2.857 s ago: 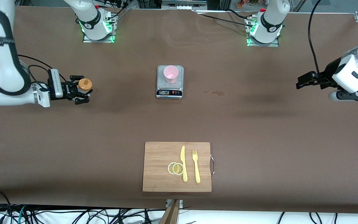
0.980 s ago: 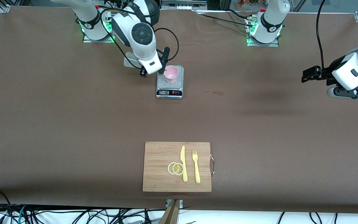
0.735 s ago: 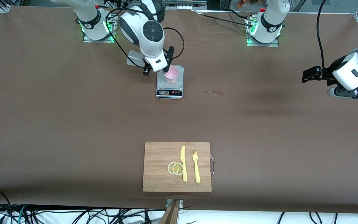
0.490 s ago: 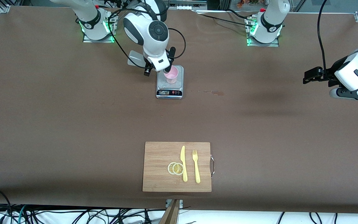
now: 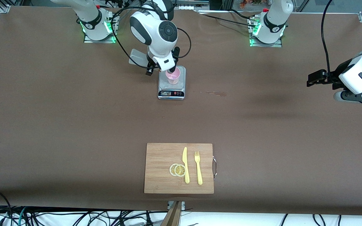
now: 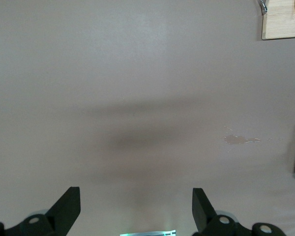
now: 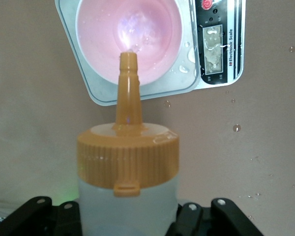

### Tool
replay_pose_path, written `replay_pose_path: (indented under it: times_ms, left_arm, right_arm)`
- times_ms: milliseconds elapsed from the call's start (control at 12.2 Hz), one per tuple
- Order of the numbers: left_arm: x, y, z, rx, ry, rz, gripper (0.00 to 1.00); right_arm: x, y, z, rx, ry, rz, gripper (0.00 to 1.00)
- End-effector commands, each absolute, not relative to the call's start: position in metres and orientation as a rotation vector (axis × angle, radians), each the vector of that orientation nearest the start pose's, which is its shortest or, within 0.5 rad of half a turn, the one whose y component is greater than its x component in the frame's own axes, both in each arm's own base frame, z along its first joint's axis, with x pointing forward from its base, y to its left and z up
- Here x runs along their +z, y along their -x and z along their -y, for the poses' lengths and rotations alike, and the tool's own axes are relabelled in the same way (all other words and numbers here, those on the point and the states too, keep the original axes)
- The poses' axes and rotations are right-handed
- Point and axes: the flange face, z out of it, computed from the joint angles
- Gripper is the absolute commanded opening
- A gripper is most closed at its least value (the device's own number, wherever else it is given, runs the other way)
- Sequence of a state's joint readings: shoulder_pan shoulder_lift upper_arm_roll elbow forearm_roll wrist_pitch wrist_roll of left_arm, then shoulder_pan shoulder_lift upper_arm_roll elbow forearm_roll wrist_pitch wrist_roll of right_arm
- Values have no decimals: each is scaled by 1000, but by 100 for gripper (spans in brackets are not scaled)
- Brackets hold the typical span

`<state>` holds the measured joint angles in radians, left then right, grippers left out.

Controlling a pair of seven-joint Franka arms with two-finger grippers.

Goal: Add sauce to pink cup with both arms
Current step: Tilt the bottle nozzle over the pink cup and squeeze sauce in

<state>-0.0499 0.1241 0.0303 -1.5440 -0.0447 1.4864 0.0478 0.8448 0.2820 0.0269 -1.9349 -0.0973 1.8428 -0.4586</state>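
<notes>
The right claw [image 7: 128, 216] is gripping the sauce [image 7: 128, 167] bottle tightly, tipping its orange nozzle down over the pink cup [image 5: 172, 76]. The cup is standing on a scale [image 5: 172, 93] at mid-worktop [image 5: 74, 125]. The left claw [image 5: 313, 79] is waiting with fingers spread wide and empty, over the left arm's end of the worktop.

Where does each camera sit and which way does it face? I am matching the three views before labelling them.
Front view: high across the table, facing both arms' bases; shows the right gripper over the pink cup and the left gripper, waiting at its end.
Left wrist view: on the left wrist, looking down at bare table between its open fingers.
Right wrist view: on the right wrist, looking along the sauce into the cup on the scale.
Shared: cup and scale, front and right wrist.
</notes>
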Motion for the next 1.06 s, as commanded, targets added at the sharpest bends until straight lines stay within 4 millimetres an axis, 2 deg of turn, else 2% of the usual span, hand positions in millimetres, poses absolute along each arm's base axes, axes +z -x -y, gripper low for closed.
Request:
replay_pose_path:
  times_ms: [0, 163, 490, 653, 816, 980]
  left_arm:
    - [566, -581, 15, 293, 3153, -138, 100]
    - [566, -581, 15, 293, 3153, -138, 100]
    - [565, -581, 16, 295, 3152, -141, 100]
    - [567, -581, 16, 290, 3152, -139, 100]
    - [567, -581, 15, 290, 3153, -136, 100]
    - [567, -581, 15, 290, 3153, -138, 100]
  right_arm:
    - [326, -372, -433, 575, 2536, 2063, 0]
    - [334, -377, -430, 556, 2529, 2064, 0]
    - [397, -415, -383, 430, 2442, 1991, 0]
    - [435, -439, -341, 344, 2342, 1965, 0]
    - [463, -464, -288, 241, 2222, 1921, 0]
    - [472, -490, -231, 132, 2042, 1903, 0]
